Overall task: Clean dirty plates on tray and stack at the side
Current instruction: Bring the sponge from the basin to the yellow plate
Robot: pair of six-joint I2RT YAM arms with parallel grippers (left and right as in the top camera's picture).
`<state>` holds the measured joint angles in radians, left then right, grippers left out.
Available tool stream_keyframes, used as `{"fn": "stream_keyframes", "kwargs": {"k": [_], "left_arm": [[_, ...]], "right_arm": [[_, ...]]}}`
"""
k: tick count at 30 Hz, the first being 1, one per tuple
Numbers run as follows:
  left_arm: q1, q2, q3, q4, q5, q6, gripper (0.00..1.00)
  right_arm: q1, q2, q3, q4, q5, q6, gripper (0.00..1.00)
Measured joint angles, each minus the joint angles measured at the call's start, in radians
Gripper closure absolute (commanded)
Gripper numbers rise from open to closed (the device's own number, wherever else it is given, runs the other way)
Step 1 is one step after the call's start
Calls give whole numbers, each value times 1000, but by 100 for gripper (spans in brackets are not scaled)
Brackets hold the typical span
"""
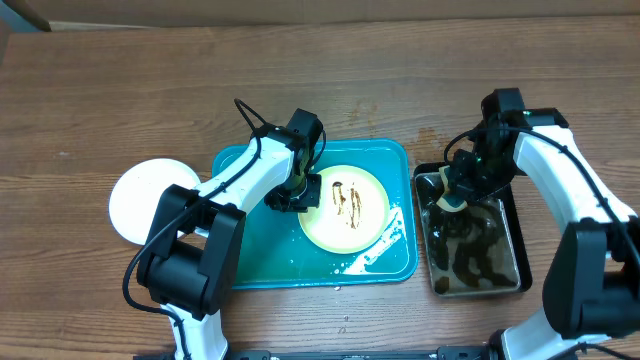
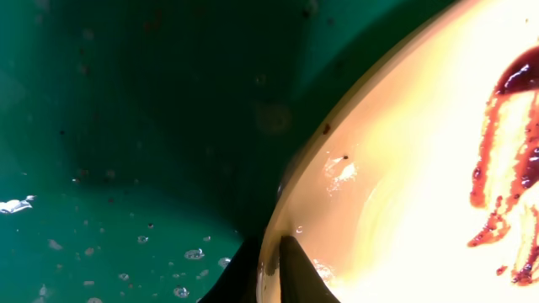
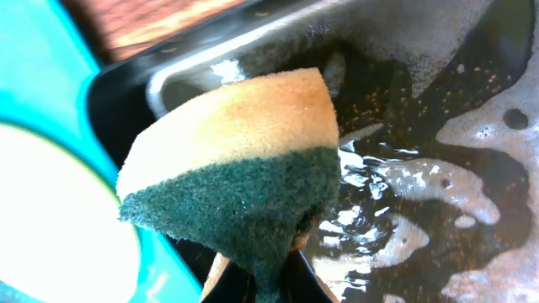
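Observation:
A pale yellow-green plate [image 1: 345, 208] with brown sauce smears lies on the teal tray [image 1: 250, 250]. My left gripper [image 1: 300, 195] is shut on its left rim; in the left wrist view the fingers [image 2: 271, 273] pinch the rim of the plate [image 2: 421, 168] above the wet tray [image 2: 126, 126]. A white plate [image 1: 140, 200] lies on the table left of the tray. My right gripper [image 1: 458, 195] is shut on a yellow and green sponge [image 3: 244, 160] and holds it over the far end of the black pan [image 1: 520, 270]. A third plate is not in view.
The black pan [image 3: 421, 126] holds dark foamy water and stands right of the tray. White foam lies on the tray's front right corner [image 1: 375, 258]. The tray's rim [image 3: 50, 76] and the plate edge show left in the right wrist view.

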<state>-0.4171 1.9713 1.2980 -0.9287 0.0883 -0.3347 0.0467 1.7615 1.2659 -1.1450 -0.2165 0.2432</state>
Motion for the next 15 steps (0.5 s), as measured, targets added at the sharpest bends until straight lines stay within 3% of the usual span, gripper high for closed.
{"fn": "stream_keyframes", "kwargs": {"k": [5,10,15], "left_arm": [[0,0,1,-1,3,2,96],[0,0,1,-1,4,2,96],[0,0,1,-1,4,2,96]], "right_arm": [[102,-18,2,2,-38,-17,96],[272,-18,2,146,-89,6,96],[414,-15,2,294,-110,121,96]]}}
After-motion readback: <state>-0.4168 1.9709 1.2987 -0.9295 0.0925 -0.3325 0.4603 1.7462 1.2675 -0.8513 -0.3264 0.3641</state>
